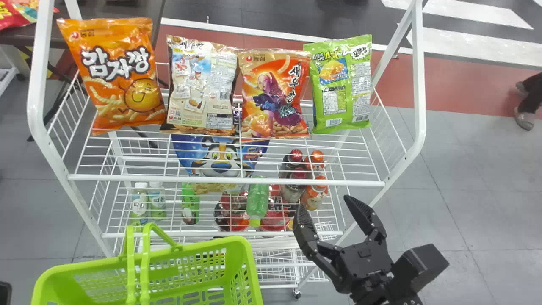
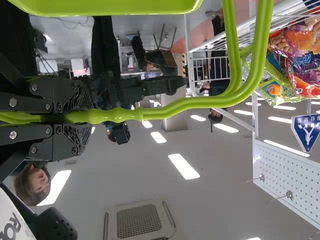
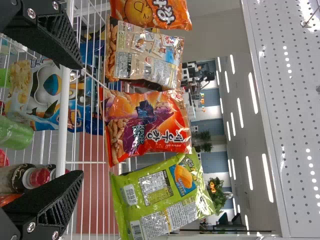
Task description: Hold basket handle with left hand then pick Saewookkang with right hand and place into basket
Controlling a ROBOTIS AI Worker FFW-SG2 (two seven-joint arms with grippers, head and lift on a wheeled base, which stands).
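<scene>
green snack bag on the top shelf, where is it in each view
head view: green snack bag at the right end of the row on the top shelf
left wrist view: beyond the curve of the basket handle, partly visible
right wrist view: at the end of the row, farthest from the orange potato-face bag, in plain sight
shared landmark: the red-orange Saewookkang bag right beside it

The upper wire shelf (image 1: pixel 226 181) carries four snack bags (image 1: pixel 275 93) (a colourful lot) in a row.
</scene>
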